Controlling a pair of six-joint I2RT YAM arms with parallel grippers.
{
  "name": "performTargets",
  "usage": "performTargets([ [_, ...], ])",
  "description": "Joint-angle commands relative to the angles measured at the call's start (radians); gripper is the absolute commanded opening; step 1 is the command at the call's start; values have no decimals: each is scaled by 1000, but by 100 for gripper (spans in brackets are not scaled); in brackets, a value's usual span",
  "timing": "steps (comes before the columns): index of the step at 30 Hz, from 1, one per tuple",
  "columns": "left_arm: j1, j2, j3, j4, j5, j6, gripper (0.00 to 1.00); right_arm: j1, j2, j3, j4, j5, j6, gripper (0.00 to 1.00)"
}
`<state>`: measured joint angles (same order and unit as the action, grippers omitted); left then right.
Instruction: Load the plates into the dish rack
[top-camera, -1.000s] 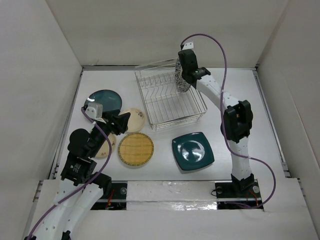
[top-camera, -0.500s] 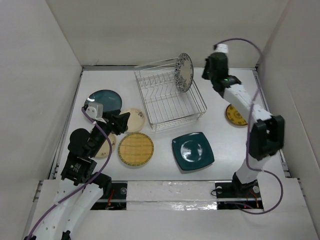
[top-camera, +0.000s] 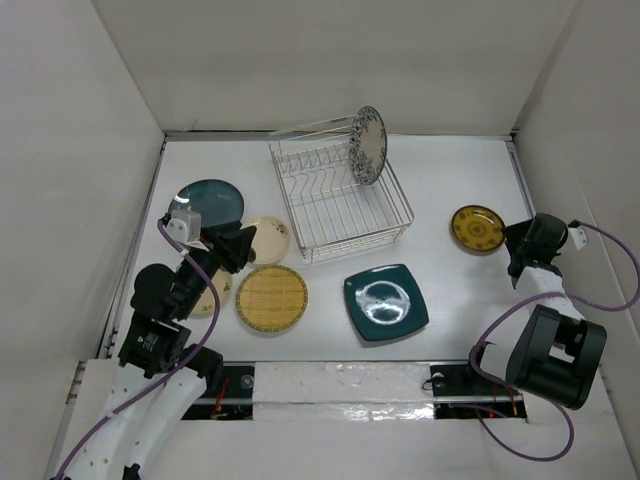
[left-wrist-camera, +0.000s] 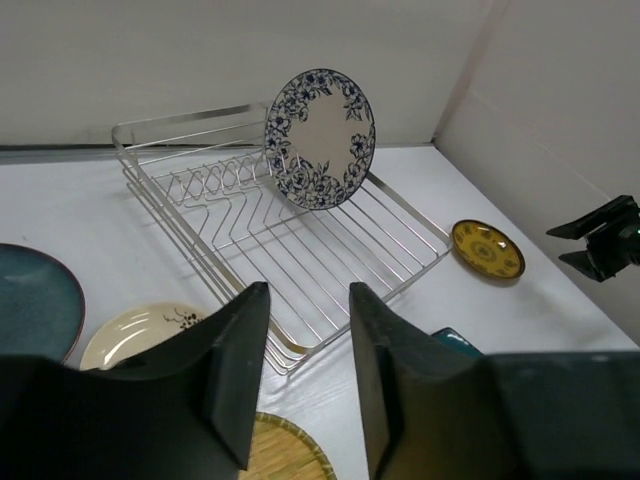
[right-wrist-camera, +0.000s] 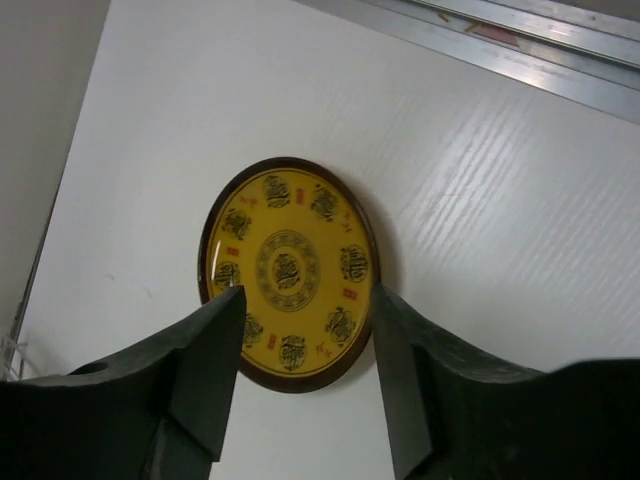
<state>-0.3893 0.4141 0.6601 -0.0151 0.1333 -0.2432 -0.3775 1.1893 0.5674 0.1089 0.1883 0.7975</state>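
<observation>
Now my right gripper (right-wrist-camera: 308, 292) hangs spread and empty, the small round yellow-brown patterned plate (right-wrist-camera: 288, 270) lying just ahead.

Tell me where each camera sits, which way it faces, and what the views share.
Top external: above and behind the robot, looking down on the table; left arm, right arm and the dish rack show.
Left wrist: faces across to the rack and the standing blue-and-white plate; the open left gripper fills the bottom.
Right wrist: looks down on the small yellow plate; the open right gripper frames it.
Shared: all three show the yellow plate.
</observation>
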Motion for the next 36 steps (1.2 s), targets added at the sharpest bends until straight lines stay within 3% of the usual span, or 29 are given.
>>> performTargets([
  [1,-8,-17,-10,40,-4,2,37,-61,44,-1,58,-148,28,61],
  [5,-8,-31,-8,38,-8,5,44,-92,145,-15,112,-251,83,59],
  [11,-8,-37,-8,35,-11,7,45,-103,251,17,158,-320,92,54],
  [18,-8,-37,-5,33,-12,7,45,-113,354,15,230,-366,127,34],
  [20,-8,-35,-5,32,-12,7,45,-113,371,35,219,-371,128,33],
  [21,-8,-35,-5,32,-14,7,45,-113,374,38,216,-372,128,14],
  [22,-8,-37,-5,32,-15,7,45,-113,369,35,218,-369,137,5],
  [25,-8,-38,-7,32,-20,8,46,-97,313,23,200,-301,123,0],
  [27,-8,-38,-5,32,-20,7,46,-57,183,55,151,-216,83,0],
  [31,-8,-28,-7,33,-12,5,46,136,-25,236,25,68,-102,0],
  [35,-8,-23,-8,35,-17,7,46,473,-14,558,-70,265,-370,0],
  [36,-8,-18,-8,35,-18,7,46,527,57,721,-150,316,-477,0],
])
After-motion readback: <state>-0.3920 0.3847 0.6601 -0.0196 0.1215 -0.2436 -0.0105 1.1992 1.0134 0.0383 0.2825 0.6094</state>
